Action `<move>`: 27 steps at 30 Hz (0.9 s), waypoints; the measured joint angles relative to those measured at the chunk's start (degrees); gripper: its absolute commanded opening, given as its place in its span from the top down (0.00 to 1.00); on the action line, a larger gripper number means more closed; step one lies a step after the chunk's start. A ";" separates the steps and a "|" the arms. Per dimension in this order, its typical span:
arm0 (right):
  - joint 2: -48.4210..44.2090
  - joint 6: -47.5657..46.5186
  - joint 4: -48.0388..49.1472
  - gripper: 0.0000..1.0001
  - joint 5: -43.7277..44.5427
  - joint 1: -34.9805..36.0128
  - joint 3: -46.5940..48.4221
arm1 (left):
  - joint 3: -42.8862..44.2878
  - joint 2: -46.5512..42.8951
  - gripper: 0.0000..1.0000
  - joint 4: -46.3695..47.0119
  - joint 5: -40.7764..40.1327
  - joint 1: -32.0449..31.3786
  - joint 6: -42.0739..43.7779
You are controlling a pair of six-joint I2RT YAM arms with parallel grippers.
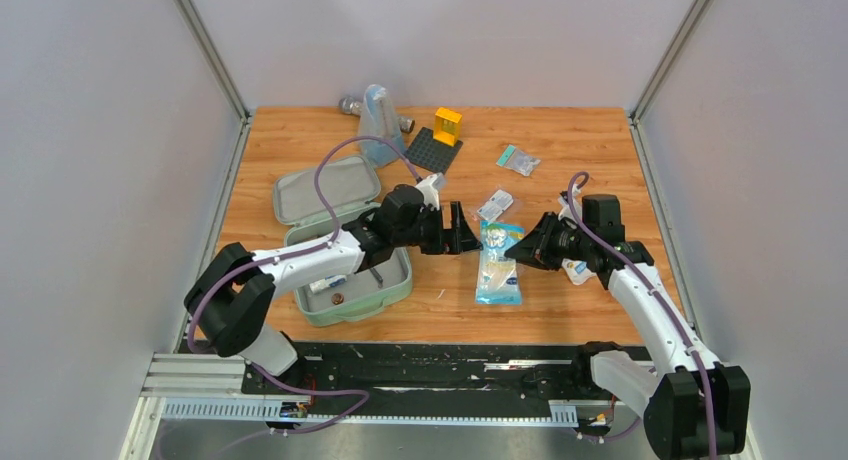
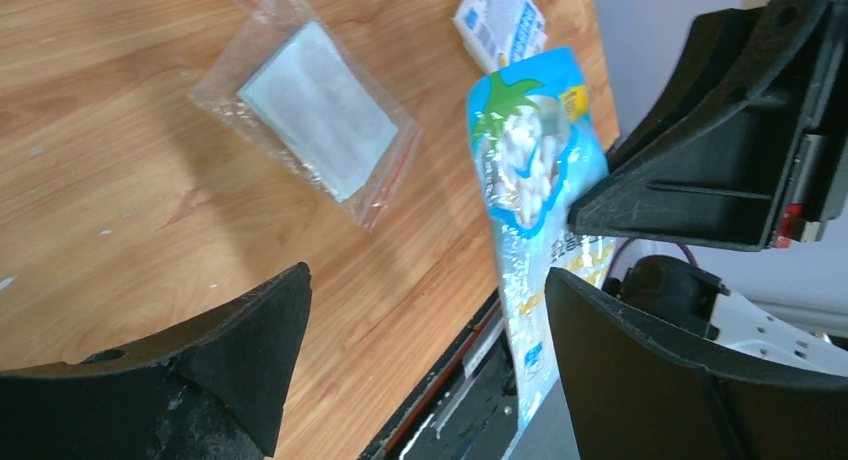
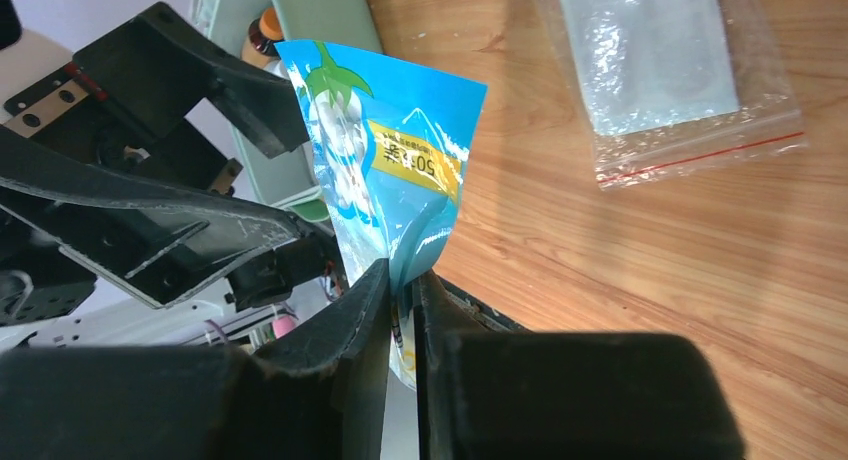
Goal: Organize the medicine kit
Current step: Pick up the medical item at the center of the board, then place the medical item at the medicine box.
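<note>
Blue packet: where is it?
The blue packet sits mid-table in the top view, pinched in the right gripper, facing the open left gripper, right of the medicine kit.

Left arm point(image 1: 300, 263) and right arm point(image 1: 655, 305) are the same build: white shells, chunky black joints, black bases. Each has a purple cable point(image 1: 325, 180) looping off it. Left gripper point(image 1: 470, 230) and right gripper point(image 1: 512, 250) are matte black with wedge-shaped fingers point(image 2: 240, 350), pretty scuffed and scratched up.

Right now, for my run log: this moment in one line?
left gripper: open, facing pouch | right gripper: shut on pouch edge | kit: open
</note>
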 measured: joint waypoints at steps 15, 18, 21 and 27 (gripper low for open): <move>0.04 1.27 1.86 0.76 -4.35 0.04 0.00 | -0.04 4.83 0.97 10.97 6.34 -2.95 -2.82; 0.09 1.38 1.86 0.68 -4.33 0.17 0.00 | -0.04 4.83 1.00 10.54 6.29 -2.95 -2.67; 0.20 1.44 1.77 0.50 -4.00 0.22 0.00 | -0.04 4.83 1.00 9.42 5.79 -2.91 -2.60; 0.17 1.05 -0.44 0.40 1.49 0.24 0.04 | -0.04 2.82 1.00 2.60 1.70 -2.89 -1.01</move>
